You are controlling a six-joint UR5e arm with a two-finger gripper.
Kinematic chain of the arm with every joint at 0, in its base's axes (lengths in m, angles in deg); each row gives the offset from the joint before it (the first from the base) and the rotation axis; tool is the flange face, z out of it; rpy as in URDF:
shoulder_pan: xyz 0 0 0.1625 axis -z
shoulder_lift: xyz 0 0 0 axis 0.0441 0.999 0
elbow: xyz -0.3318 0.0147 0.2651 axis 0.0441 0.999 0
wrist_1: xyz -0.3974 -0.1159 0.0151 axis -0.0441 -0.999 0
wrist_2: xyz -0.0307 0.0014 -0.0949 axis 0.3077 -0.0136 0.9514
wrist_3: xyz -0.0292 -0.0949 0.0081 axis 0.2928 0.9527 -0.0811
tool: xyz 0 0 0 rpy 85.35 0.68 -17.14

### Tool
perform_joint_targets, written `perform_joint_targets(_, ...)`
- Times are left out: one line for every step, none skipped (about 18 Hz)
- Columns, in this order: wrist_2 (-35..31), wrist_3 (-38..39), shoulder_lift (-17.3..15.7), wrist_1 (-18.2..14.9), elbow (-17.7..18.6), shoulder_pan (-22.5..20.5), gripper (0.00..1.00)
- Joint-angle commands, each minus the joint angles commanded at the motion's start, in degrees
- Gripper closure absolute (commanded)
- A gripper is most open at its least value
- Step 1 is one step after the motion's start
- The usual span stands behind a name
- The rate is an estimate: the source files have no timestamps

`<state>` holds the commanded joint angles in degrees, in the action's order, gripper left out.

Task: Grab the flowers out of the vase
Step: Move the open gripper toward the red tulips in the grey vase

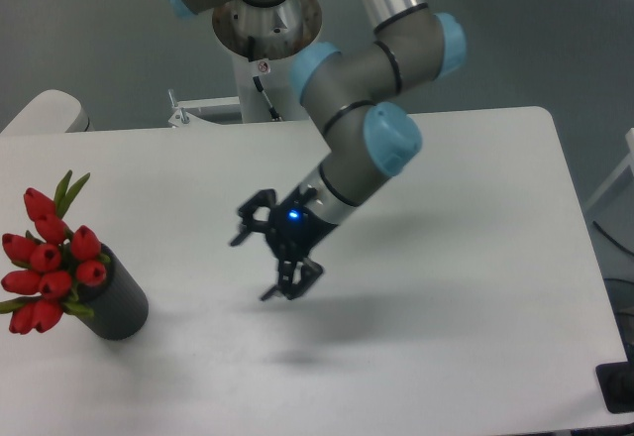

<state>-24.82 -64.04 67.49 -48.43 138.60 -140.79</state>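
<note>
We see nothing picked yet: the red tulips (50, 268) stand in the dark vase (119, 302), well to the left of our hand (260, 263), whose fingers are apart above the surface (475, 208); reaching and grasping remain

Matt dark vase (117, 302), smooth white table (475, 178), glossy red flowers (50, 263), black plastic-looking tool (255, 266)

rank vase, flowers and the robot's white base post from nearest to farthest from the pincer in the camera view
From the open pincer:
1. vase, to its left at the table's left edge.
2. flowers, farther left, in the vase.
3. white base post, behind the table, up top; nearly level with the flowers.
</note>
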Motion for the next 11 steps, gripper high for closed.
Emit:
perform_joint_targets(1.1,1.7,-0.3,0.0,-0.1,0.7,0.0)
perform_joint_targets(2.2,3.0,-0.8,0.0,-0.1,1.4,0.0)
perform_joint_targets(3.3,3.7,-1.2,0.0,0.1,2.1,0.0)
perform_joint_targets(4.3,3.9,-1.4,0.0,0.2,2.9,0.0)
perform_joint_targets(5.2,3.9,-1.4,0.1,0.1,4.0,0.0)
perform_joint_targets(6.0,3.9,-1.2,0.9,0.0,5.2,0.0)
perform_joint_targets(6.2,4.0,-0.9,2.1,0.1,6.2,0.0)
perform_joint_targets(6.3,4.1,-0.8,3.2,0.1,6.9,0.0)
perform_joint_targets(6.3,4.7,-0.7,3.7,0.1,7.5,0.0)
perform_joint_targets(6.4,6.5,-0.6,3.8,0.1,8.0,0.0)
perform_joint_targets(6.4,8.4,-0.7,4.0,0.1,8.4,0.0)
